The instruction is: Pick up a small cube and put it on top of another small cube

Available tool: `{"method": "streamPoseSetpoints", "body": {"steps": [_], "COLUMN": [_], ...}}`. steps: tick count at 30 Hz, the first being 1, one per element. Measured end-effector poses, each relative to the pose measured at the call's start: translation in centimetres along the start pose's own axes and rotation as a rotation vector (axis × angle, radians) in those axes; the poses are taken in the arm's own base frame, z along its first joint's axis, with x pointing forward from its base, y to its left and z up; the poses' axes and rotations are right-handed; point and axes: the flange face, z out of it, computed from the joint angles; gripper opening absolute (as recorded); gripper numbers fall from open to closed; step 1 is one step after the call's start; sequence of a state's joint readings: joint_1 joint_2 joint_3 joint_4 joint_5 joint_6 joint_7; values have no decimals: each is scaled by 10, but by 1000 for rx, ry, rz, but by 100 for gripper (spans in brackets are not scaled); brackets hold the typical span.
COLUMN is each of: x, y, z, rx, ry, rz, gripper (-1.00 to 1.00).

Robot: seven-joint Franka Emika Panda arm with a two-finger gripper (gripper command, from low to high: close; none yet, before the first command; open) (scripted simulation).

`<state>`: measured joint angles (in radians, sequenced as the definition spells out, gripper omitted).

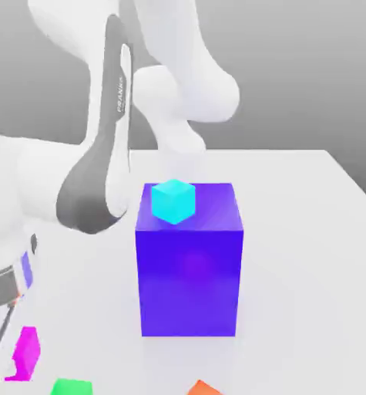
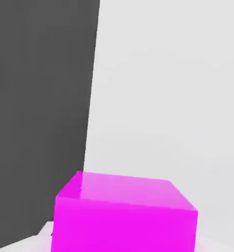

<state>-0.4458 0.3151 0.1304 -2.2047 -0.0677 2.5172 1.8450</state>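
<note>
The magenta cube (image 1: 28,354) is the piece in play. Largest, the white arm (image 1: 43,181) reaches down on the exterior view's left of the blue-purple block (image 1: 189,281). The gripper (image 2: 123,242) is narrowed onto the magenta cube, which lies directly between its fingertips, beyond the block's side toward the exterior view's left; no long axis stands out. Smaller still, the cyan cube (image 1: 173,202) sits atop the block. The coming lift likely turns on that centred hold.
</note>
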Motion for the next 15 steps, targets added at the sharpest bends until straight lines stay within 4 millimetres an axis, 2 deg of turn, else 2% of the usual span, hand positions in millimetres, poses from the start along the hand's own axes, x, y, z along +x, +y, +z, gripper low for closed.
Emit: {"method": "streamPoseSetpoints", "body": {"steps": [2, 4, 5, 11, 13, 15], "x": [-10, -13, -13, -13, -13, -13], "y": [3, 5, 6, 6, 5, 5], "z": [17, 45, 54, 59, 42, 14], "rx": [1, 1, 1, 0, 0, 0], "ry": [0, 0, 0, 0, 1, 1], "rz": [-33, -43, -45, -45, -45, -45], "gripper": [-100, -100, 100, 100, 100, 100]}}
